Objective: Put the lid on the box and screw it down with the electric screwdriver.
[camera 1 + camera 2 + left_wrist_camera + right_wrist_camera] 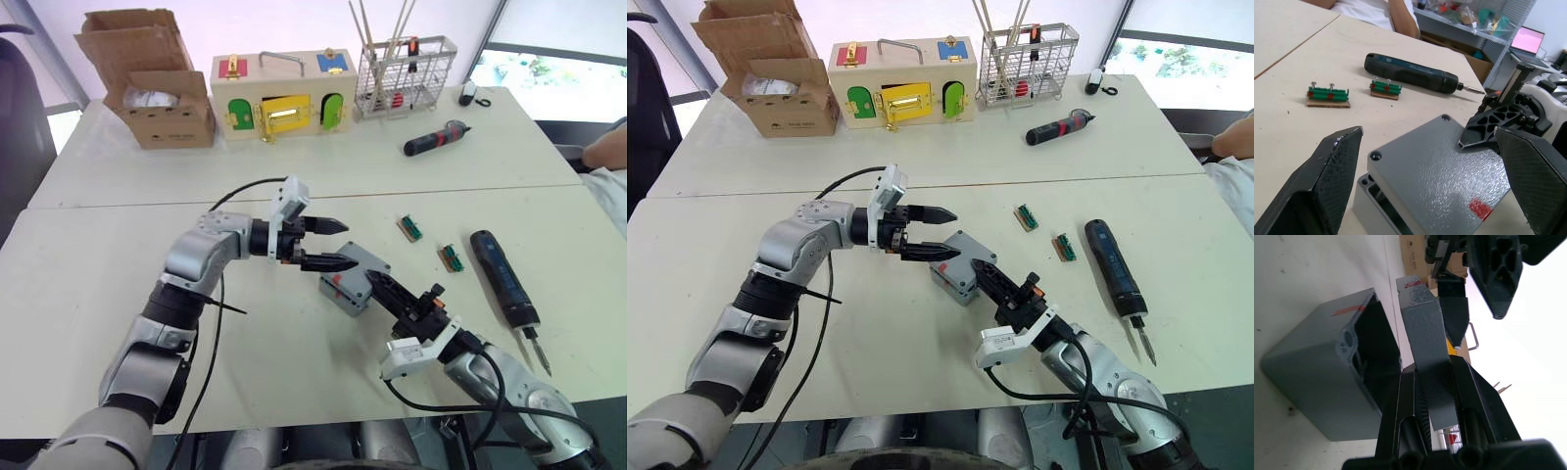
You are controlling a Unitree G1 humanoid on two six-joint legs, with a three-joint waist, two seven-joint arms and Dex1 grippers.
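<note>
Lid (1437, 164) pinched at one edge between the closed fingers of the right gripper (1432, 391), hinged open over the box (1327, 382). Far edge of lid lifted, near edge close to the box rim; not yet seated, gap visible along one side in the left wrist view. Box resting on the white table (118, 245) near centre, between the two arms, red mark (1480, 208) on the lid's upper face.

Left gripper (328, 245) hovering just beside the free edge of the lid, fingers spread apart, nothing held. One finger above lid level, the other reaching toward the lid's corner. Lid tilted between both grippers: right gripper on the near side, left gripper on the opposite side and closer to the raised edge.

Coming move judged to turn on tilt: raised edge must come down flat so corner holes meet the box's posts. Left gripper better placed to press or steady that edge.

Electric screwdriver (502, 279) lying on the table to the right of the box, well apart, long axis running near-to-far, bit (538, 352) toward the robot. Right arm nearer to it. Two green screw holders (1328, 94) between box and screwdriver.
</note>
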